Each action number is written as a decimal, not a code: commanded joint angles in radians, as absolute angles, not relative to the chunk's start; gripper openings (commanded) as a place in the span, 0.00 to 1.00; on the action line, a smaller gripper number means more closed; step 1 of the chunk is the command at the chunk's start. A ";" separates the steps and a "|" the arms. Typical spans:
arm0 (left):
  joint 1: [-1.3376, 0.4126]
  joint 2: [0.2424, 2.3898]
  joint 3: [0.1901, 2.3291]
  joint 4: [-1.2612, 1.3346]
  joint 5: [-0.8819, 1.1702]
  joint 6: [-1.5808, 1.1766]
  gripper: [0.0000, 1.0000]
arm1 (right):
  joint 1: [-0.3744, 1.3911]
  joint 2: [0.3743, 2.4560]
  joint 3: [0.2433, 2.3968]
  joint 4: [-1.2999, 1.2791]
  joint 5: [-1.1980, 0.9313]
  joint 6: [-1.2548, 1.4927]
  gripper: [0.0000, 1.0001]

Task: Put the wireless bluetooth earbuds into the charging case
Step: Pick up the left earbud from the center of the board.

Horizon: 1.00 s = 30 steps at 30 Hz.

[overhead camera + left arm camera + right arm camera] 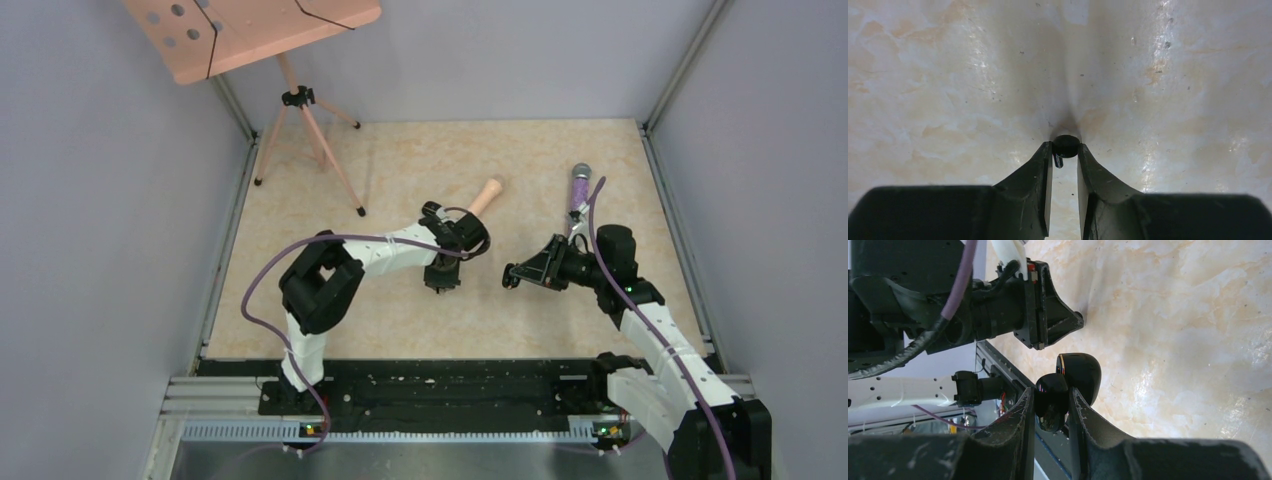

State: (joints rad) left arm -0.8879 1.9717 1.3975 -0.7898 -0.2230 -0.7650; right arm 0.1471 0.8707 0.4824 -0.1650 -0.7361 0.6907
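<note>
Over marbled tabletop (grey walls): left hand pinches earbud; right hand holds charging case.

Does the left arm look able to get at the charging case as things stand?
Probably yes: the right gripper holds the charging case near the left gripper, which pinches an earbud; only bare table lies between.

Left pincer points down, clamped; right pincer level, also clamped.
</note>
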 commanded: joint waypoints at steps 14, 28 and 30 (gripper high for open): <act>-0.889 1.857 1.411 -0.812 -0.349 -0.726 0.20 | 0.136 0.865 0.515 -0.135 -0.749 0.680 0.00; -0.890 1.935 1.350 -0.787 -0.241 -0.722 0.38 | 0.136 0.866 0.513 -0.135 -0.745 0.684 0.00; -0.889 1.947 1.351 -0.785 -0.232 -0.721 0.45 | 0.136 0.864 0.512 -0.135 -0.746 0.685 0.00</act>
State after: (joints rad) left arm -0.8879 1.9320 1.3575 -0.7834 -0.2485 -0.7116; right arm 0.1471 0.8707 0.4824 -0.1650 -0.7357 0.6907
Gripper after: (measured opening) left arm 0.405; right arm 0.232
